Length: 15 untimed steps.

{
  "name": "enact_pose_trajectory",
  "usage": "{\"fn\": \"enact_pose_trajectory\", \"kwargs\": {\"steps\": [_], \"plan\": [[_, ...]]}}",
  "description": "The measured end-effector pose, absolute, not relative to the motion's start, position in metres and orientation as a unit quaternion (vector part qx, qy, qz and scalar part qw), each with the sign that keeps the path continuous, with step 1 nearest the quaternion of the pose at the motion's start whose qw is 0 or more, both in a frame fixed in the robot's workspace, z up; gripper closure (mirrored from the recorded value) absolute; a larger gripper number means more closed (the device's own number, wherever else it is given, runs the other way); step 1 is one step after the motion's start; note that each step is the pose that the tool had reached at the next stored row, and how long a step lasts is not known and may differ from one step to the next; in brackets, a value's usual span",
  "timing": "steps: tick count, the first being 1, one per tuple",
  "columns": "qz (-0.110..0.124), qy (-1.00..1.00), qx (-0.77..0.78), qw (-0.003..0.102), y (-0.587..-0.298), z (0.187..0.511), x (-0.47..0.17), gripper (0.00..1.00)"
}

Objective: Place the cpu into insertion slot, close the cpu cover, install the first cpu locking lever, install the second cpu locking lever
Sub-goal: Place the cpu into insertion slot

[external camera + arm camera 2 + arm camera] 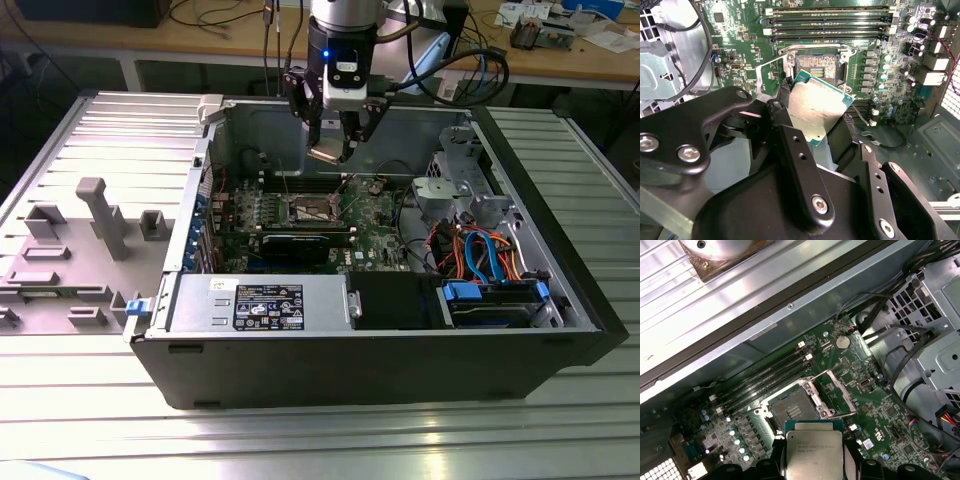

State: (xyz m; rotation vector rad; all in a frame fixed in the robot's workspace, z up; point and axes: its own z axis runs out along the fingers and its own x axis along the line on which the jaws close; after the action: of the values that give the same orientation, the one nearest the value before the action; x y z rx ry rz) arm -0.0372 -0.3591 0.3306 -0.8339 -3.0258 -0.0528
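My gripper [335, 140] hangs inside the open computer case, shut on the cpu [328, 152] and holding it in the air above the motherboard. Black fingers [790, 135] clamp two opposite edges of the silvery, green-edged chip [815, 107], which is tilted. Beyond the chip's far edge lies the insertion slot [817, 67], its golden-brown centre bare. In the first wrist view the cpu [813, 452] sits just short of the slot [792, 407]. The cpu cover [837, 395] stands swung open beside the socket, a thin metal frame [771, 62].
Long black memory slots [830, 22] run beside the socket. A black expansion card [300, 243] lies in front of it, with the grey power supply [255, 303] nearer. Drive cage and blue cables [490, 260] fill the exterior view's right. Grey fixture blocks [100, 215] stand outside the case.
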Motion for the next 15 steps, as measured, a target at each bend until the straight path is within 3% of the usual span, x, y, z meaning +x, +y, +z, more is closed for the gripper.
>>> {"fn": "enact_pose_trajectory", "kwargs": {"steps": [15], "plan": [[-0.017, -0.961, -0.277, 0.001, -0.3591, 0.3305, -0.0372, 0.45]]}}
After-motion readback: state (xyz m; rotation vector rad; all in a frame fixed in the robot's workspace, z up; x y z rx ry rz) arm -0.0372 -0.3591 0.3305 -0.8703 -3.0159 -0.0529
